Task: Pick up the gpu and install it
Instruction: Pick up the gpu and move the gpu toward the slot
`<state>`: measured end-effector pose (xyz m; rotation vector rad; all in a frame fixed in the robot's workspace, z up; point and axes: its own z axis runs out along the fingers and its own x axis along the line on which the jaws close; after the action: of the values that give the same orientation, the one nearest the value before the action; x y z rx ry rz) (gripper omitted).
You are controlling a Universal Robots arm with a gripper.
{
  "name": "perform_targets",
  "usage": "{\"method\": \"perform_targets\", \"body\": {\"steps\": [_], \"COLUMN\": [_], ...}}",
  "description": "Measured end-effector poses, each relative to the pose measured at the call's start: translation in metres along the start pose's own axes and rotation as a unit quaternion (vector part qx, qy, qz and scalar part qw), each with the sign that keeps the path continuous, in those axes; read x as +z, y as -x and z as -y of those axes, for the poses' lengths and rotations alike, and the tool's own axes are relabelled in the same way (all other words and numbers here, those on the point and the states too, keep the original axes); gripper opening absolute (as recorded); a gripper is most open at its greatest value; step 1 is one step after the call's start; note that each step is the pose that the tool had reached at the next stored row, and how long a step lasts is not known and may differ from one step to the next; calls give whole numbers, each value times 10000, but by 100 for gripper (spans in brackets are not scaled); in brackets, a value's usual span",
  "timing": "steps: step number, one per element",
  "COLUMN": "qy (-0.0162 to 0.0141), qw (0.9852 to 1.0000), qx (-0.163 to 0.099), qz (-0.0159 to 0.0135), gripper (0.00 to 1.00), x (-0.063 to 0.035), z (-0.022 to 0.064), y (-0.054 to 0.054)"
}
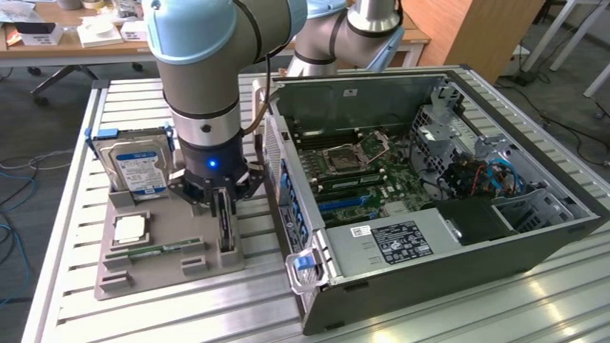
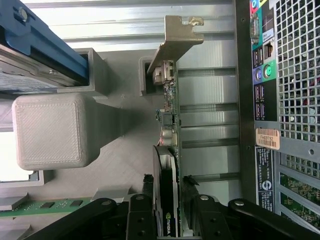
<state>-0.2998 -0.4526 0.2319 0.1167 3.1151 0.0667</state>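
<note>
**Operator:** What's on my tabletop (image 1: 143,314), starting at the exterior view's left?

**Spotter:** You have the grey holder (image 1: 162,236). The hard drive (image 1: 136,163) stands upright in it, and the memory stick (image 1: 157,251) stands on edge nearer the camera.

**Operator:** And the gpu?

**Spotter:** Your gpu (image 1: 227,232) stands on edge in the holder's slot on the right side. Your jaws are spread, one on each side of the card and close to its faces. Just right of that, you see the open computer case (image 1: 533,236).
</note>
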Motion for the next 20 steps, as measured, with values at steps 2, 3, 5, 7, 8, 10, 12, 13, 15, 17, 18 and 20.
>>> {"method": "perform_targets", "body": {"steps": [2,3,5,7,8,10,12,13,15,17,18,20], "qy": [0,0,0,0,0,0,0,0,0,1,2,4], "qw": [10000,10000,10000,10000,10000,10000,10000,10000,10000,10000,9999,9998], "qx": [0,0,0,0,0,0,0,0,-2,-63,-108,-184], "qz": [-1,0,0,0,0,0,0,0,0,-3,-5,-8], "gripper": [31,27,27,27,27,27,27,27,27,27,27,27], "x": [0,0,0,0,0,0,0,0,0,0,0,0], "z": [0,0,0,0,0,0,0,0,0,0,0,0], "y": [-1,0,0,0,0,0,0,0,0,0,-1,0]}}
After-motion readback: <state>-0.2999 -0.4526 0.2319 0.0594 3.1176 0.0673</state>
